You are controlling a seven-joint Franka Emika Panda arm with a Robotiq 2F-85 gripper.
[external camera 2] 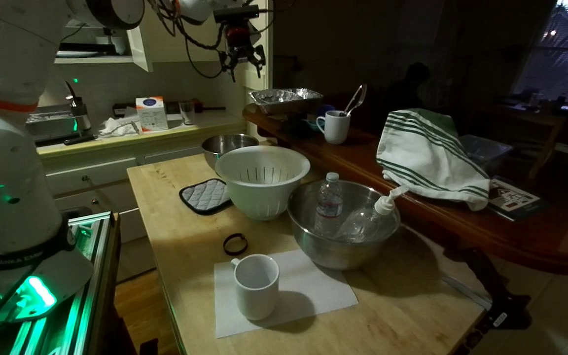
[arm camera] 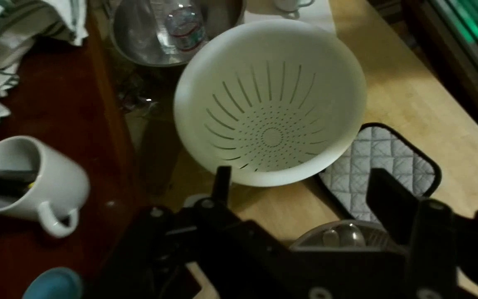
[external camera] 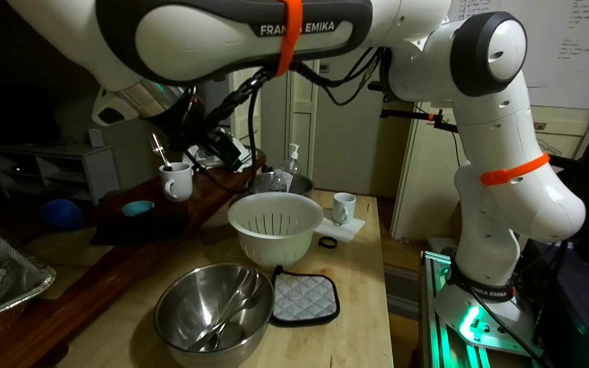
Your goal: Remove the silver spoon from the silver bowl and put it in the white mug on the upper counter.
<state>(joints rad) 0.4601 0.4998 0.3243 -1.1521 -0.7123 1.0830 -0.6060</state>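
Observation:
The silver bowl (external camera: 184, 306) stands at the near end of the lower counter in an exterior view, and behind the colander in an exterior view (external camera 2: 211, 155). Several silver pieces lie in it, with spoon heads (external camera: 246, 282) at its rim; which is the silver spoon I cannot tell. Spoon heads (arm camera: 351, 235) also show in the wrist view, where the gripper hides most of the bowl. The white mug (external camera: 179, 184) stands on the upper counter, also seen in the wrist view (arm camera: 62, 182), with utensils (external camera 2: 355, 100) sticking out. My gripper (arm camera: 301, 169) is open and empty, high above the counter.
A white colander (arm camera: 270, 178) stands mid-counter beside a quilted pad (external camera: 304, 299). Another steel bowl (external camera 2: 313, 246) holds bottles. A second white mug (external camera 2: 257, 291) stands on paper. A small blue bowl (external camera: 137, 207), foil trays (external camera: 13, 291) and a striped towel (external camera 2: 427, 158) are on the upper counter.

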